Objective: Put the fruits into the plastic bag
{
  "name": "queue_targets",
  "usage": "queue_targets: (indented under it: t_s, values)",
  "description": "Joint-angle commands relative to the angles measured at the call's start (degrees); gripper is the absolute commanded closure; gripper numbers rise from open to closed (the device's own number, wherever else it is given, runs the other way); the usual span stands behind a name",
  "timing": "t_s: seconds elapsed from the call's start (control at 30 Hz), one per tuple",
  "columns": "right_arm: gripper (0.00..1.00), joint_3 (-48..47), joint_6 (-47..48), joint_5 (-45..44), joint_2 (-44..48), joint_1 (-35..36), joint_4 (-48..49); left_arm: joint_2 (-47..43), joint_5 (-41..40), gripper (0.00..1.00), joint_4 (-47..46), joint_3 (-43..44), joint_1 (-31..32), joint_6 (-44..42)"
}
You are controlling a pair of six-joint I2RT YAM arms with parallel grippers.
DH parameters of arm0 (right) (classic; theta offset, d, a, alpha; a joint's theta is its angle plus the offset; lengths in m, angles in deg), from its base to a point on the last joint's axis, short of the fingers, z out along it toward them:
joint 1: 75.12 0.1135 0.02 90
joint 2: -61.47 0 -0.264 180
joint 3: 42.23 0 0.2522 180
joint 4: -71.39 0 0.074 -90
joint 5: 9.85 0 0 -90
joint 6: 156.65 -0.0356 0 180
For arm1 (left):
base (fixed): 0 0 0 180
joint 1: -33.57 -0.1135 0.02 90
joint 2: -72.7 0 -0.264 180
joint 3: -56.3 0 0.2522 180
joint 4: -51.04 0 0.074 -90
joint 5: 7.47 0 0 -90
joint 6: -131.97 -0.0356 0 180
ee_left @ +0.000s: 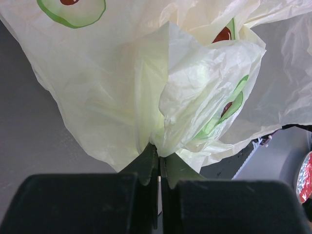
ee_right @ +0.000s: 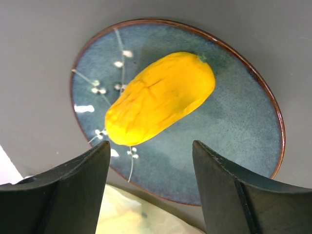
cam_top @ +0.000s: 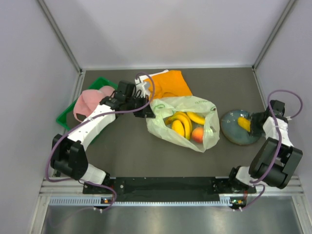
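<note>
- My left pincer has its fingers pressed together on a gathered fold of the plastic bag; the pale green film fans out straight ahead of the fingertips in the left wrist view.
- From the top camera, the left pincer grips the bag's edge, and the rest of the bag lies on the table beyond the fingertips.
- Inside the bag, a little past that grip, I see bananas and, farther off, a round reddish fruit.
- My right pincer has its fingers spread wide, with nothing between them.
- It hangs over the blue-grey plate. An oblong yellow fruit lies on the plate just ahead of the gap between the fingers; I see no contact.
- In the top view, the right pincer sits right by that fruit on the plate.
- Beyond the left pincer lies an orange cloth; behind it, beside the arm, are a green tray and a pink cap.
</note>
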Motion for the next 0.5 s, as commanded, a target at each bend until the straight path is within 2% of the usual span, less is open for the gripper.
queue_targets:
  t_s: [0.0,0.23,0.47]
  values:
    - [0.32,-1.71,-2.04,0.08,-2.23,-0.69,1.29,-0.67,0.49,1.0,0.41,2.39,0.23,-0.84]
    - [0.32,-2.42,-3.27,0.52,-4.08,-0.6,1.38,-0.75,0.31,1.0,0.41,2.48,0.32,-0.93]
    - [0.31,-2.24,-4.24,-3.44,-5.93,-0.6,0.5,-1.02,-0.04,1.0,0.58,2.56,0.4,-1.01]
